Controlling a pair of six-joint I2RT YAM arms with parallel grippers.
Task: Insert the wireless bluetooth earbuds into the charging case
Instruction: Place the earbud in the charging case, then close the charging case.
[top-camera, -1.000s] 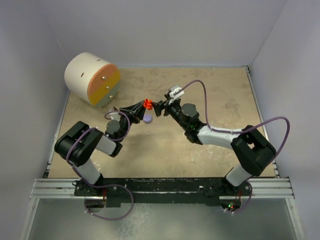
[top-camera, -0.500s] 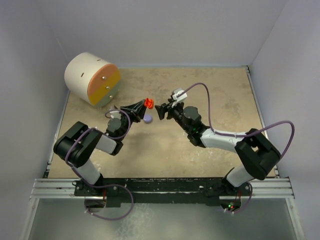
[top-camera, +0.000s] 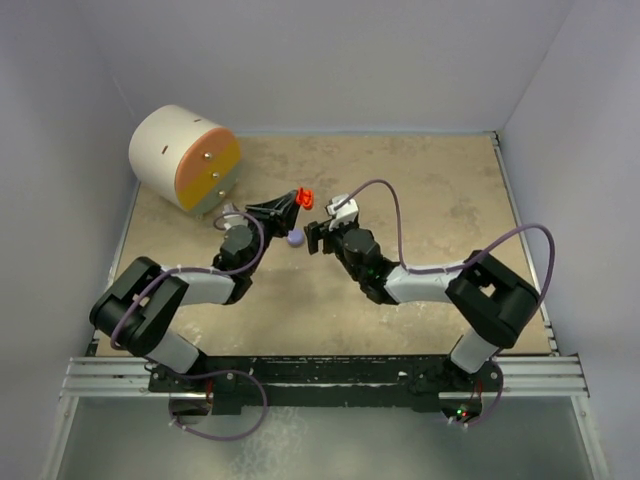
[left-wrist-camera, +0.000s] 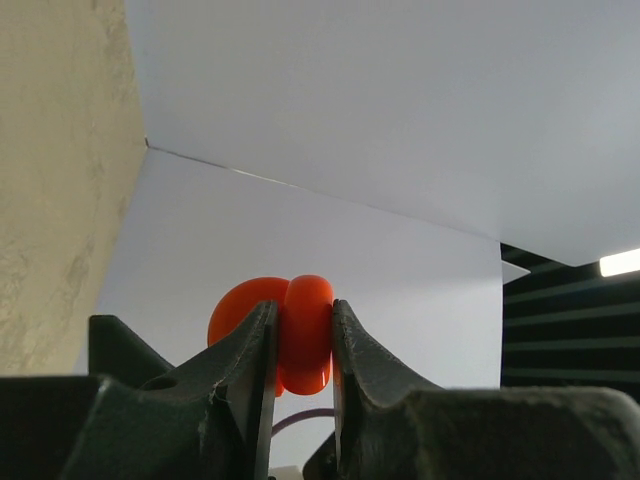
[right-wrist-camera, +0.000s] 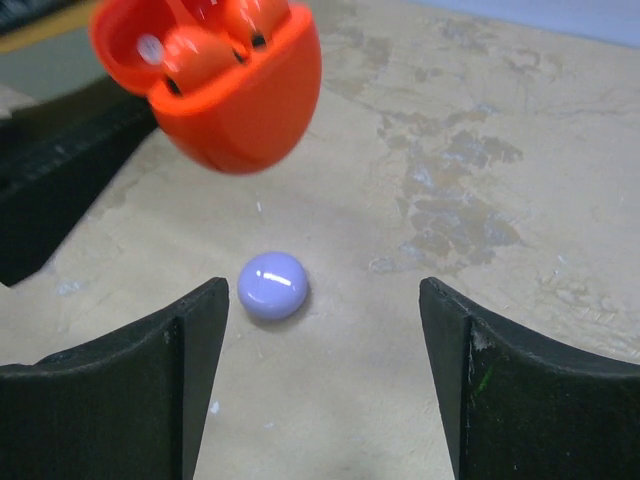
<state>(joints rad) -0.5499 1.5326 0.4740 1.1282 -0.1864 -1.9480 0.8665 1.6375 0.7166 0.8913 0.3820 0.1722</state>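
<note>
My left gripper (top-camera: 298, 201) is shut on an open red round charging case (top-camera: 304, 198) and holds it above the table; it also shows in the left wrist view (left-wrist-camera: 300, 330). In the right wrist view the case (right-wrist-camera: 215, 85) hangs at the upper left with two red earbuds (right-wrist-camera: 195, 50) seated inside it. My right gripper (right-wrist-camera: 322, 292) is open and empty, low over the table. A shut lavender round case (right-wrist-camera: 272, 285) lies just inside its left finger, also seen from above (top-camera: 295, 238). No lavender earbuds are in view.
A big white cylinder with an orange and yellow face (top-camera: 185, 157) lies at the back left. White walls enclose the beige tabletop (top-camera: 440, 200) on three sides.
My left gripper has lifted the red case slightly and moved it right. My right gripper has moved away from the red case, down and towards the lavender case.
</note>
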